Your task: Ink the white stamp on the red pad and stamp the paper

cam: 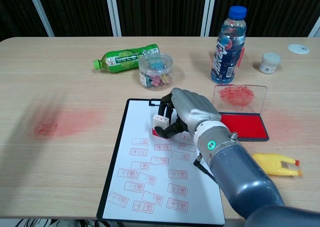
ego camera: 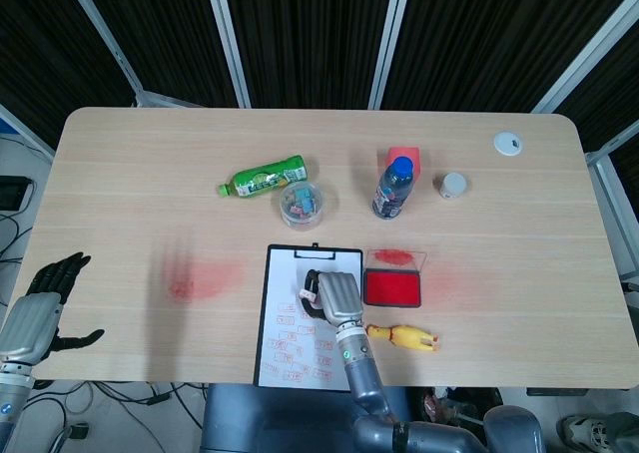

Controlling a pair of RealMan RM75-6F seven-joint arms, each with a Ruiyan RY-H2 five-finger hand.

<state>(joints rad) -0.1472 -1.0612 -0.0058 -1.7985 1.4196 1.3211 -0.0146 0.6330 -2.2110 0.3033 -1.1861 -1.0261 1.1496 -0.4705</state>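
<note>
The right hand [cam: 187, 112] has its fingers curled around the white stamp [cam: 160, 124], holding it upright with its red base toward the paper [cam: 150, 187] on the clipboard, near that sheet's upper rows of red prints. The grip from the side leaves the base free, which suits pressing straight down. The spot lies just beside the red pad [cam: 245, 126], open with its clear lid [cam: 240, 96] folded back toward the far edge of the surface, so a re-inking trip would be short.

The chest view shows the stamp's white body and red foot between the fingers; whether the foot is actually touching the paper is hard to tell from here, though it looks very close. The head view hides the stamp almost wholly under the back of the hand, but it alone shows the left hand [ego camera: 45, 298], fingers spread and holding nothing, hanging off the surface's near left corner, well apart from the work.
</note>
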